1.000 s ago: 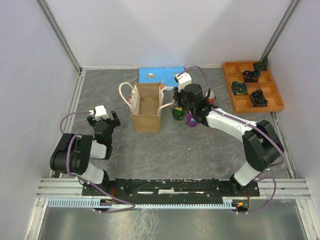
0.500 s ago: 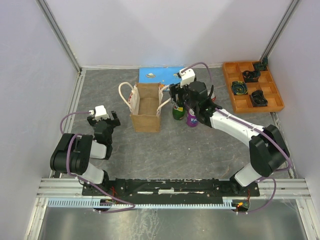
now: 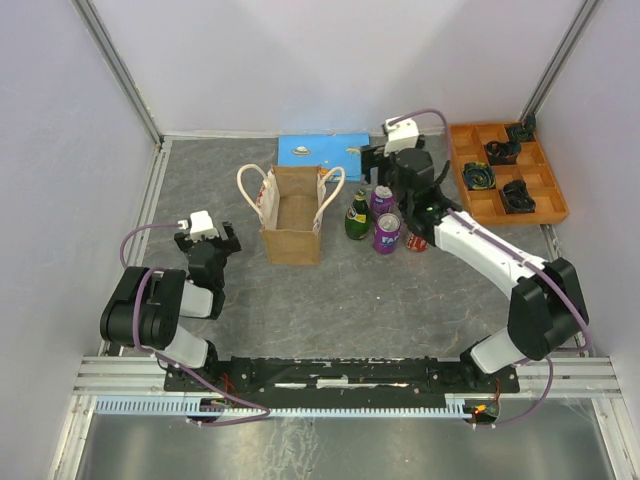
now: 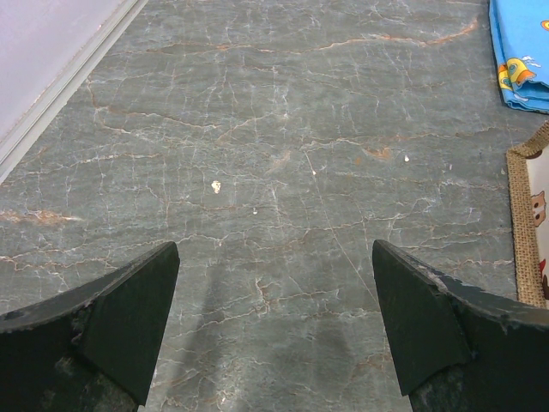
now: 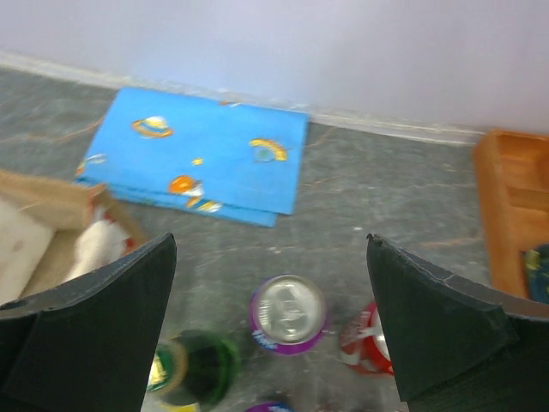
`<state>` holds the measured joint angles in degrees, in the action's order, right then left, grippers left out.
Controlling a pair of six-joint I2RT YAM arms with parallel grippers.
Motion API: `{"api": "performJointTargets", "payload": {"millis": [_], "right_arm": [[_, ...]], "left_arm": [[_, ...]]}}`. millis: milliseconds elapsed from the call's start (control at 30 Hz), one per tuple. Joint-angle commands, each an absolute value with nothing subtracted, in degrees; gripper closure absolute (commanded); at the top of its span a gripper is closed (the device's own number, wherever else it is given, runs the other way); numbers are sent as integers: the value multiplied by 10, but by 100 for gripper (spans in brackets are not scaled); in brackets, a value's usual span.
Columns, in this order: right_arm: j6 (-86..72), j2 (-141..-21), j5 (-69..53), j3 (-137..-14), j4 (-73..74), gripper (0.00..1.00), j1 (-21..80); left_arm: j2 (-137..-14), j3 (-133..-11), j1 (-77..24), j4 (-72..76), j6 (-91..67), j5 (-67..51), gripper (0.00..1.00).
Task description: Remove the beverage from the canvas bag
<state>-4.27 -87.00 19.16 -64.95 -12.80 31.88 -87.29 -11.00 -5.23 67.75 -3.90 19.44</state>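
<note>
Jaws of right gripper (image 5: 269, 240) stand wide apart w/ nothing btwn them; it hangs above the table (image 3: 340, 300) behind the drinks, nr the blue board (image 3: 322, 148). Same for left gripper (image 4: 274, 247): jaws wide apart, holding nothing, low over bare table on the left side, well apart from the canvas bag (image 3: 292, 245). Bag stands upright, mouth open, rope handles flopped out to either side. Just right of it, outside the bag, five drinks on the table: green bottle (image 3: 357, 217) nearest the bag, purple can (image 3: 383, 198) behind, second purple can (image 3: 387, 234) in front, two red cans (image 3: 418, 241) furthest right. Far right corner has an orange tray (image 3: 520, 217)
</note>
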Motion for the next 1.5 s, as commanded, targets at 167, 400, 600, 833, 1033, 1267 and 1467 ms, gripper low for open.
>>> {"api": "performJointTargets", "payload": {"millis": [167, 400, 600, 833, 1033, 1267, 1467], "right_arm": [[-105, -802, 261, -613, -107, 1, 178], [-138, -737, 283, -514, -108, 1, 56], [-149, -669, 324, -423, -113, 1, -15], [-194, -617, 401, -385, -18, 1, -16], [-279, -561, 476, -367, 109, 1, -16], [-338, -526, 544, -381, 243, 1, -16], [-394, -528, 562, -407, 344, 1, -16]], "left_arm": [[-873, -122, -53, 704, -18, 206, 1], [-873, -122, -53, 705, -18, 206, 1], [-873, -122, -53, 705, -18, 207, 1], [-873, -122, -54, 706, -18, 207, 1], [-873, -122, -53, 705, -18, 206, 1], [-874, -122, -54, 706, -18, 206, 1], [-873, -122, -54, 705, -18, 206, 1]]}}
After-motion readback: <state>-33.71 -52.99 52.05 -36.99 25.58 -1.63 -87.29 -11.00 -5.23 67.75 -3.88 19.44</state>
